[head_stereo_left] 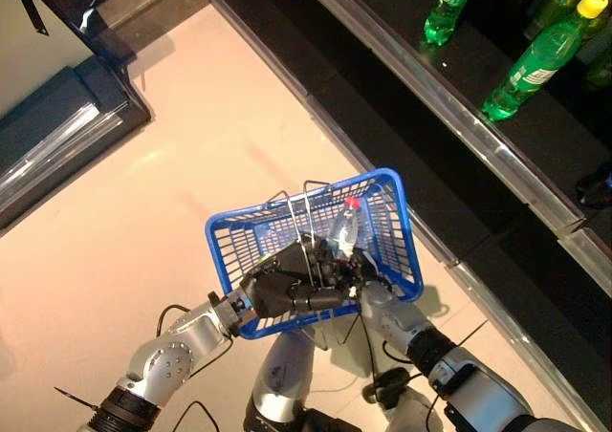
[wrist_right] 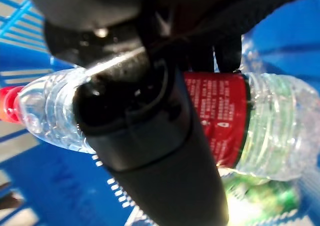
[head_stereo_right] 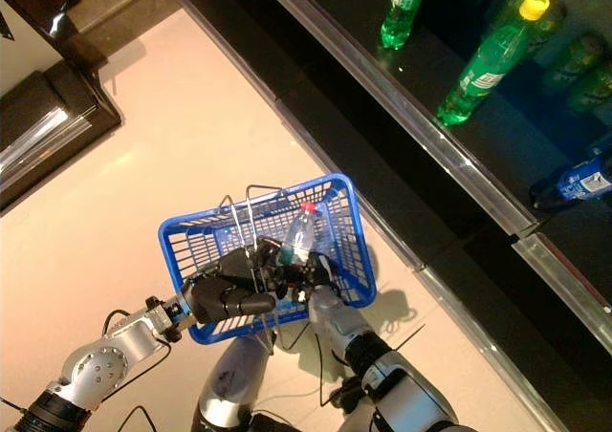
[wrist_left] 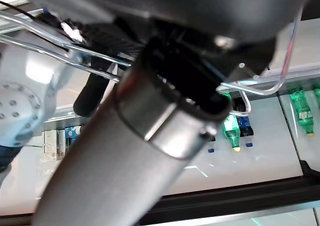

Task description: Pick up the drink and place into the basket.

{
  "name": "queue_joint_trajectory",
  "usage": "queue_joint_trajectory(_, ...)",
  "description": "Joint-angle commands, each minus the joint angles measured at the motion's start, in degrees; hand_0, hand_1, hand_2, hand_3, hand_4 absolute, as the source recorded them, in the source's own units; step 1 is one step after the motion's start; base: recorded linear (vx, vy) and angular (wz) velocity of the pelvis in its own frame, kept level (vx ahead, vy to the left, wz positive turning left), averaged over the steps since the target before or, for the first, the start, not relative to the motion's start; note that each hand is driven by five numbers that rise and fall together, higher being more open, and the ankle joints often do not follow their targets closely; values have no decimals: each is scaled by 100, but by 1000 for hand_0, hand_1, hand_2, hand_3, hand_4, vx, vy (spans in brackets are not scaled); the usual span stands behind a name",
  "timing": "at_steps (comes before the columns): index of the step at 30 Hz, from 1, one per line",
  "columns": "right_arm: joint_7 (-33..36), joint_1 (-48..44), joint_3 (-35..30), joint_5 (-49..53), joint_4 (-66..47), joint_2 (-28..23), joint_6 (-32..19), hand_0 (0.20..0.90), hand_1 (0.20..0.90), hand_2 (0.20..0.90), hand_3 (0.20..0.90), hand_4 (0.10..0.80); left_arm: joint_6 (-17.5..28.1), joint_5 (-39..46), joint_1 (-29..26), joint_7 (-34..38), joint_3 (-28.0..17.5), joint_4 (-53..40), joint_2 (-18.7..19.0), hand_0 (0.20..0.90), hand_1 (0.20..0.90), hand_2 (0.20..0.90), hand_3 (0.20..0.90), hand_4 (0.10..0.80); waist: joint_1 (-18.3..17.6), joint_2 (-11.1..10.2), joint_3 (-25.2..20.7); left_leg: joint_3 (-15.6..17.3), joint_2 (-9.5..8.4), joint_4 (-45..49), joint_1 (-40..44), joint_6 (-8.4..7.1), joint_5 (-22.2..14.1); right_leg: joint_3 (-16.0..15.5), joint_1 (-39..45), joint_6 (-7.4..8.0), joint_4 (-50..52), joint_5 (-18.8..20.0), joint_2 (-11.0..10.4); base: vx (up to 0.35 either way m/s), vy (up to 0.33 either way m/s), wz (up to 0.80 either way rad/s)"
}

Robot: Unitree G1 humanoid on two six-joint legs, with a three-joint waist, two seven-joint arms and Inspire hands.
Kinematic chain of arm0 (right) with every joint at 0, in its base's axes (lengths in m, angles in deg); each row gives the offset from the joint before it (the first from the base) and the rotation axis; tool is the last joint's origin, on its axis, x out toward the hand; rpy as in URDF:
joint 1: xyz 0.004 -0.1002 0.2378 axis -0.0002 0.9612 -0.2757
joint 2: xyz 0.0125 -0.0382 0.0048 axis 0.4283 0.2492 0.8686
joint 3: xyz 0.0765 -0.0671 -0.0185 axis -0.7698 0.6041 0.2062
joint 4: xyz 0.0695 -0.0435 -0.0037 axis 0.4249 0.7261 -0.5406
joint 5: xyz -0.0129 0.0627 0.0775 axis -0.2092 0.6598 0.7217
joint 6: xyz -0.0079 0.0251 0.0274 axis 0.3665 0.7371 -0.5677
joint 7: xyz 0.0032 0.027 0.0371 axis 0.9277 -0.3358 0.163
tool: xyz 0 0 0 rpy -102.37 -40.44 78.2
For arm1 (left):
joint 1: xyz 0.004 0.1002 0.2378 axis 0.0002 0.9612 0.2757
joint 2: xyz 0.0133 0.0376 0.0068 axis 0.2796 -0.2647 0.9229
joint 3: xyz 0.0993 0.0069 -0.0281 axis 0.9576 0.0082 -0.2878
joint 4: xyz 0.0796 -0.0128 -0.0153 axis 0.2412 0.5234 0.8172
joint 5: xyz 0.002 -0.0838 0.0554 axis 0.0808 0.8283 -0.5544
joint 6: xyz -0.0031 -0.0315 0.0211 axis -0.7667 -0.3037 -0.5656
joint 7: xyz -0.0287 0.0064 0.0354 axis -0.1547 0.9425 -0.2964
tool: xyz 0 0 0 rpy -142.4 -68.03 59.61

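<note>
My left hand (head_stereo_left: 282, 289) is shut on the thin wire handles (head_stereo_left: 308, 212) of the blue basket (head_stereo_left: 402, 231) and holds it raised in front of me. My right hand (head_stereo_left: 356, 271) reaches into the basket and is shut on a clear bottle (head_stereo_left: 344, 224) with a red cap and a red label. The bottle tilts, cap up, inside the basket. In the right wrist view my thumb (wrist_right: 150, 136) lies across the bottle (wrist_right: 265, 131), above a green drink (wrist_right: 255, 196) in the basket. The handles also show in the left wrist view (wrist_left: 60, 48).
A dark shelf with a metal front edge (head_stereo_left: 449, 107) runs along the right. Green bottles (head_stereo_left: 535, 59) stand on it, and a blue bottle (head_stereo_right: 574, 179) stands lower at the right. A dark cabinet (head_stereo_left: 57, 136) stands at the far left.
</note>
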Motion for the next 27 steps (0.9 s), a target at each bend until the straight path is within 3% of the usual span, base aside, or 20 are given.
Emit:
queue_joint_trajectory(1, -474, -868, 147, 512, -197, 824, -314, 300, 300, 300, 200, 100, 1124, 802, -1218, -1578, 50, -2946, -707, 300, 300, 300, 200, 100, 18, 303, -343, 119, -245, 273, -113, 365, -61, 79, -375, -339, 216, 519, 187, 0, 0, 0)
queue_joint_trajectory(3, -558, -894, 152, 645, -71, 865, -249, 300, 300, 300, 200, 100, 1139, 829, -1261, -1643, 90, -2966, -696, 300, 300, 300, 200, 100, 24, 281, -313, 115, -252, 331, -80, 329, -193, 171, -376, -260, 315, 398, 168, 29, -15, 0)
queue_joint_trajectory(5, -664, -982, 127, 1059, 96, 892, -127, 300, 300, 300, 200, 100, 1127, 873, -1389, -1623, 171, -3000, -670, 300, 300, 300, 200, 100, 29, 288, -288, 151, -245, 311, -170, 370, -50, 119, -442, -332, 286, 517, 155, 11, -9, 5)
queue_joint_trajectory(6, -708, -1021, 101, 1296, 200, 912, -60, 300, 300, 300, 200, 100, 1107, 918, -1438, -1578, 211, -3016, -658, 300, 300, 300, 200, 100, 33, 264, -273, 140, -242, 347, -127, 327, -176, 194, -420, -258, 361, 402, 145, 86, -48, 14)
queue_joint_trajectory(14, -931, -1586, -392, 1885, 1256, 756, 80, 300, 300, 300, 200, 100, 978, 942, -1799, -1306, 402, -3022, -620, 300, 300, 300, 200, 100, 107, 241, -221, 155, -255, 319, -278, 400, -27, 98, -569, -340, 419, 533, 108, 3, -6, 5)
queue_joint_trajectory(15, -940, -1675, -512, 2135, 1407, 727, 98, 300, 300, 300, 200, 100, 991, 933, -1792, -1319, 422, -3017, -613, 300, 300, 300, 200, 100, 129, 214, -198, 129, -273, 354, -236, 370, -168, 178, -574, -251, 514, 420, 91, 0, 0, 0)
queue_joint_trajectory(16, -928, -1703, -542, 2211, 1440, 717, 91, 300, 300, 300, 200, 100, 994, 940, -1802, -1319, 430, -3020, -611, 300, 300, 300, 200, 100, 138, 235, -199, 152, -272, 327, -293, 414, -37, 100, -604, -332, 461, 532, 91, 0, 0, 0)
queue_joint_trajectory(20, -1073, -1884, -828, 2336, 1857, 613, 26, 300, 300, 300, 200, 100, 1023, 931, -1848, -1285, 415, -3000, -663, 300, 300, 300, 200, 100, 158, 244, -174, 135, -283, 357, -319, 432, -46, 97, -634, -330, 498, 532, 86, -22, 13, 4)
queue_joint_trajectory(21, -1062, -1896, -884, 2367, 1897, 573, -16, 488, 488, 488, 420, 320, 1057, 927, -1858, -1273, 417, -3001, -678, 300, 300, 300, 200, 100, 162, 256, -163, 129, -292, 350, -326, 437, -46, 106, -673, -330, 533, 535, 65, 59, -12, 2)
queue_joint_trajectory(22, -1057, -1891, -894, 2370, 1901, 572, -34, 488, 488, 488, 420, 320, 1063, 932, -1856, -1257, 413, -3001, -680, 300, 300, 300, 200, 100, 158, 235, -162, 96, -297, 371, -276, 397, -179, 192, -662, -245, 597, 425, 62, 0, 0, 0)
queue_joint_trajectory(23, -1021, -1902, -962, 2384, 1909, 540, -126, 768, 768, 768, 746, 646, 1068, 991, -1872, -1225, 384, -3015, -690, 300, 300, 300, 200, 100, 164, 258, -160, 118, -298, 349, -340, 446, -59, 108, -708, -330, 562, 535, 48, 0, 0, 0)
queue_joint_trajectory(24, -1021, -1897, -996, 2416, 1904, 536, -169, 900, 900, 900, 900, 800, 1059, 1034, -1879, -1204, 363, -3025, -701, 300, 300, 300, 200, 100, 160, 250, -152, 119, -294, 357, -346, 451, -70, 107, -719, -329, 574, 536, 41, -14, -3, 5)
queue_joint_trajectory(25, -1028, -1892, -1000, 2427, 1907, 541, -182, 900, 900, 900, 900, 800, 1055, 1042, -1876, -1197, 356, -3023, -704, 300, 300, 300, 200, 100, 155, 226, -152, 90, -296, 383, -294, 412, -205, 189, -698, -243, 630, 426, 42, -24, -11, 6)
queue_joint_trajectory(26, -1028, -1897, -1051, 2469, 1873, 524, -284, 900, 900, 900, 900, 800, 1067, 1061, -1871, -1196, 315, -3036, -721, 300, 300, 300, 200, 100, 154, 238, -138, 124, -282, 347, -354, 456, -75, 109, -750, -318, 588, 541, 32, 45, -37, 6)
queue_joint_trajectory(27, -1017, -1893, -1062, 2500, 1843, 517, -317, 900, 900, 900, 900, 800, 1086, 1055, -1863, -1189, 301, -3030, -727, 300, 300, 300, 200, 100, 146, 211, -136, 97, -281, 367, -300, 416, -207, 192, -733, -229, 642, 434, 35, -97, 15, 2)
